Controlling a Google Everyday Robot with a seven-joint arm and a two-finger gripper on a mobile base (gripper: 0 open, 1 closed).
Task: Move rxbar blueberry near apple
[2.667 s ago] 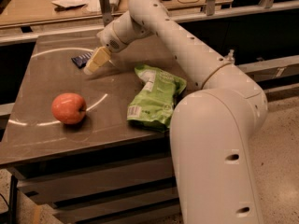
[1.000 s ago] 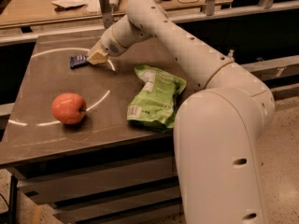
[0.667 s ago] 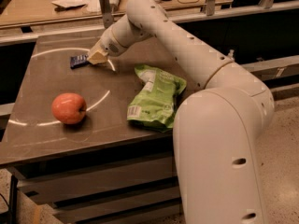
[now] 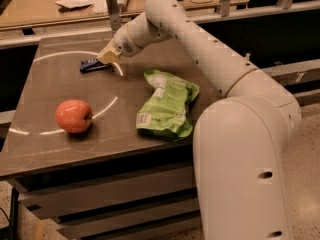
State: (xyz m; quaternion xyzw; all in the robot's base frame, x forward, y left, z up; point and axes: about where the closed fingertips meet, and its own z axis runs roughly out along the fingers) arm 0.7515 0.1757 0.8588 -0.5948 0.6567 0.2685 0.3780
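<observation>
reaching toward the back-left of the table [image 4: 55,84], the arm is working on the pick-up step, by my reading, since the bar is not yet near the fruit. starting at the left, the apple [image 4: 74,116] is sitting round and red-orange toward the front-left edge. further back and a little to the right, the rxbar blueberry [image 4: 93,65] is lying flat on the tabletop, well apart from the apple. it is showing as 1 small, thin, dark navy rectangle with faint pale print, its long side running roughly left to right. the gripper [image 4: 108,57] is sitting at the bar's right end, touching it or just over it, and i cannot tell whether it is merely shut or clamping the wrapper. right of that, the light-green snack bag [image 4: 167,104] is lying crumpled. the next move is likely calling for opening the gripper and rising away, leaving the bar on the table.
</observation>
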